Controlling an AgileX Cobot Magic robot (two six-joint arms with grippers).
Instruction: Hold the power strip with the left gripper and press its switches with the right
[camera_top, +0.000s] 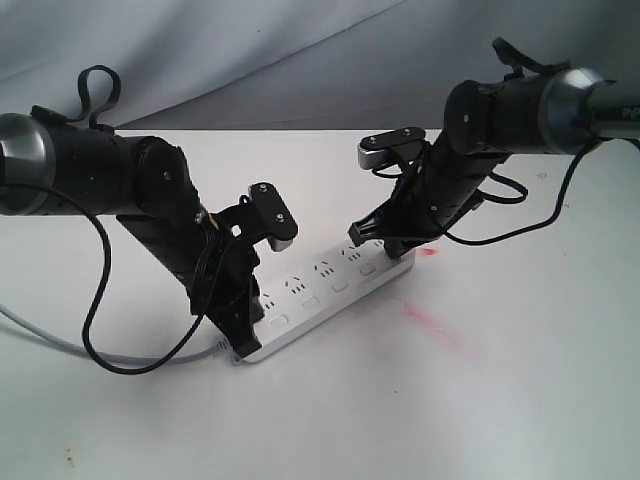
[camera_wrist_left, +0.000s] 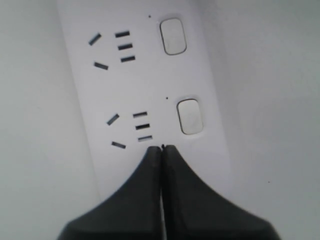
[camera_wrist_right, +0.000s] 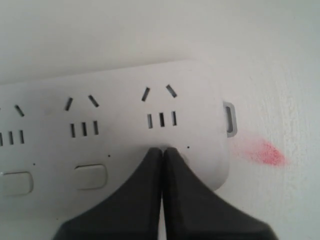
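The white power strip (camera_top: 325, 290) lies diagonally on the table, its grey cord (camera_top: 40, 335) leaving at the left end. My left gripper (camera_top: 243, 335) is shut, its tips set down on the strip's cord end. The left wrist view shows those closed tips (camera_wrist_left: 162, 148) on the strip (camera_wrist_left: 150, 85) just below a socket group, with two switches (camera_wrist_left: 190, 116) (camera_wrist_left: 173, 36) ahead of them. My right gripper (camera_top: 385, 250) is shut at the far end. Its closed tips (camera_wrist_right: 163, 149) sit over the last switch, hiding most of it; two other switches (camera_wrist_right: 90, 176) (camera_wrist_right: 16, 183) show beside it.
A red smear (camera_top: 430, 320) marks the white table just right of the strip's far end, seen also as a smear (camera_wrist_right: 262, 152) in the right wrist view. A black cable (camera_top: 110, 350) loops under the left arm. Grey cloth (camera_top: 300, 60) hangs behind the table.
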